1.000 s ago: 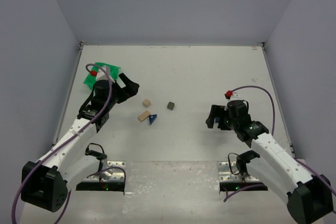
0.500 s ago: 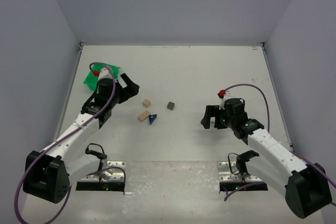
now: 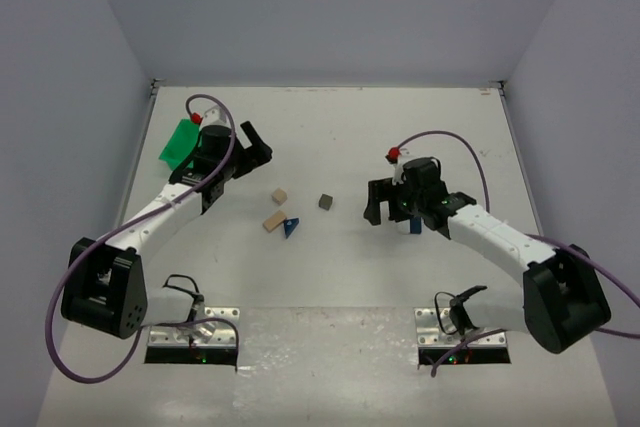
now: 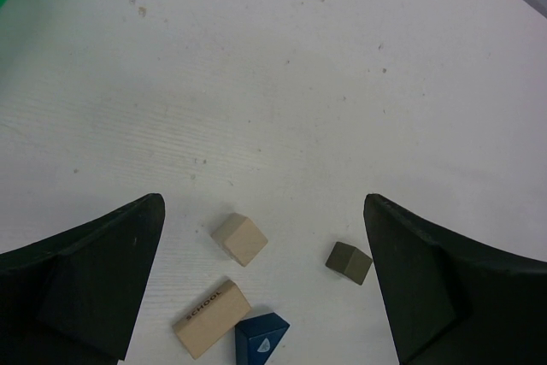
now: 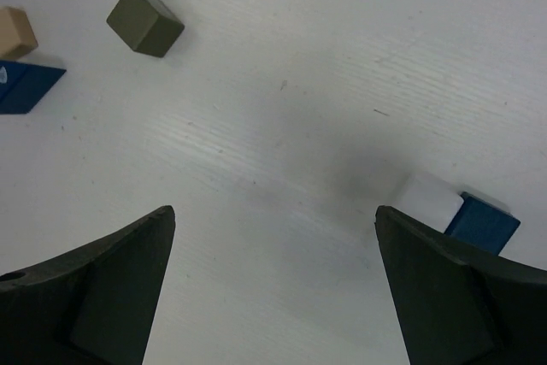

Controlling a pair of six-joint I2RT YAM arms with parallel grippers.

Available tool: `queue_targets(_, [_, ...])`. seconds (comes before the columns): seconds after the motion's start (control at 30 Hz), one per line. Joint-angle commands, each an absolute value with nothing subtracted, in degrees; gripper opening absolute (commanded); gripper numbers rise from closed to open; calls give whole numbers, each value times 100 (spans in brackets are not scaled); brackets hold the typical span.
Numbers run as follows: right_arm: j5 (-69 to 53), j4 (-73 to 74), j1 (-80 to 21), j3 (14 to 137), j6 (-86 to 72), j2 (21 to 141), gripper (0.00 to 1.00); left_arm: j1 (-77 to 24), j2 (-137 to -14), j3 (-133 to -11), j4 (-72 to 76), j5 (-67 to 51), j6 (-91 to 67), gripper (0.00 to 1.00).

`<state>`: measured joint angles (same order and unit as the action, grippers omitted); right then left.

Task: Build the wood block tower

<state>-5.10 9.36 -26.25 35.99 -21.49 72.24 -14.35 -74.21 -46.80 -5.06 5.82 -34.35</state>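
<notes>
Wood block tower point(image 4: 239, 238) not begun; pcs lie loose on table point(image 3: 330, 127). Ref dark grey cube point(image 3: 325, 202): tan cube point(image 3: 279, 195), tan bar point(image 3: 273, 220), blue wedge point(image 3: 291, 227) just left of it; blue block point(image 3: 414, 226) well right. Both left gripper point(image 3: 256, 143) & right gripper point(image 3: 385, 212): jaws spread, empty. Step: approach. Nxt: pick flat-faced base pc. Matte wood, crisp edges; wedge sloped.

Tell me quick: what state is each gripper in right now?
Left gripper: open, holding nothing.
Right gripper: open, holding nothing.
</notes>
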Motion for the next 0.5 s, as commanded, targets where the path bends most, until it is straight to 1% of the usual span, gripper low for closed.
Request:
queue_targets(0.0, [-121, 940, -3061, 4460, -1643, 7761, 99, -1512, -7684, -5067, -280, 629, -3249, 100])
queue_targets(0.2, [-395, 853, -3217, 5105, -1573, 8577, 99, -1512, -7980, -5168, -246, 519, -3173, 100])
queue_targets(0.33, [-356, 730, -3529, 5436, -1246, 9107, 99, -1512, -8064, -5179, -244, 505, -3162, 100])
queue_targets(0.47, [-432, 907, -3736, 6101, -657, 9680, 99, -1512, -8139, -5194, -237, 448, -3137, 100])
